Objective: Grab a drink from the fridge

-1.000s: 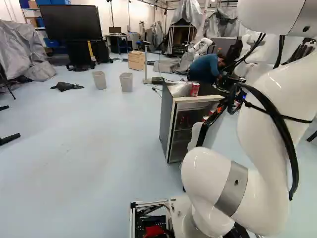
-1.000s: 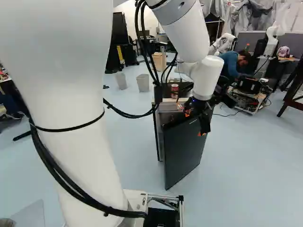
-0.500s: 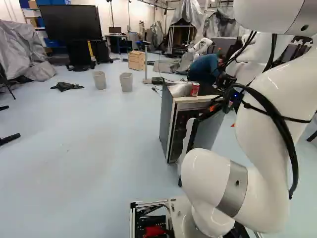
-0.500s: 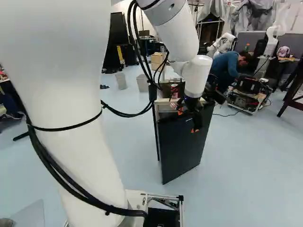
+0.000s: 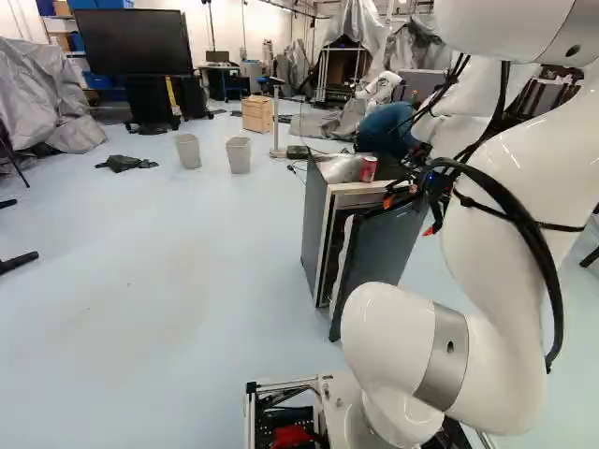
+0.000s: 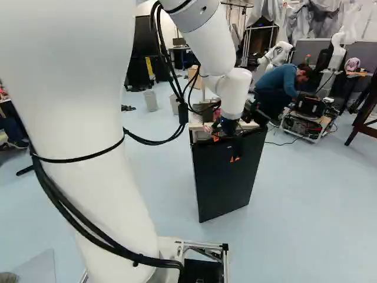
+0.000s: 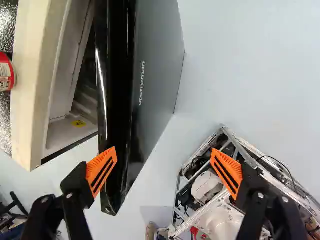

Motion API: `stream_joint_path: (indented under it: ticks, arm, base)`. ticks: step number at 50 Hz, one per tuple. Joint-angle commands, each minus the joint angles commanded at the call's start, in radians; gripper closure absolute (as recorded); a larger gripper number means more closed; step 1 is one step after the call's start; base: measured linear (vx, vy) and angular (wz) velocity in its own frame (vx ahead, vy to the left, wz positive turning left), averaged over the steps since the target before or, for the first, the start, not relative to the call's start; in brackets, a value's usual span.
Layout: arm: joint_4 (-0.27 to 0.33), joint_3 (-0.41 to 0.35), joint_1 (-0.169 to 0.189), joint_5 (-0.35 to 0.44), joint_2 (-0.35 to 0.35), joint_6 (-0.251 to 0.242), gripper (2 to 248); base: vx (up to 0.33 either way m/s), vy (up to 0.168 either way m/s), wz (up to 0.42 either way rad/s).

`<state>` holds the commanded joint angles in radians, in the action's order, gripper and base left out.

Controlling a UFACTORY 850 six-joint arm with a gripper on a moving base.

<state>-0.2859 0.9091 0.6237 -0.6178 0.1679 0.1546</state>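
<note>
In the right base view my gripper (image 6: pixel 225 147) is at the top of the black fridge door (image 6: pixel 227 183). The wrist view has the gripper (image 7: pixel 164 152) wide open, one orange pad (image 7: pixel 101 170) overlapping the door's edge and the other out beyond the door's front face (image 7: pixel 155 65). Nothing is held between them; whether that finger touches the door, I cannot tell. The fridge (image 5: pixel 318 206) stands partly open, its door hiding most of the inside. A red and white can (image 5: pixel 368 168) is on top of the fridge, and part of this can (image 7: pixel 6 75) also shows in the wrist view.
Two grey bins (image 5: pixel 239 154) and a wooden drawer box (image 5: pixel 257 114) stand behind and left of the fridge. Another robot (image 6: pixel 277 53) is at the back. A person (image 6: pixel 283 85) crouches beyond the fridge beside a metal-framed cart (image 6: pixel 306 121).
The fridge door has swung closer to the cabinet, covering the inside seen earlier. My gripper has travelled leftward in the right base view along with the door's upper part. The base has stayed put.
</note>
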Motion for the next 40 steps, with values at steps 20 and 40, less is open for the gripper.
stream_joint_path:
  ticks: [20, 40]
  arm:
    - [0.019, -0.083, 0.028, 0.023, -0.072, 0.000, 3]
    - [0.191, -0.185, 0.060, 0.166, -0.151, 0.000, 3]
  base:
    - [0.000, 0.000, 0.000]
    - [0.000, 0.000, 0.000]
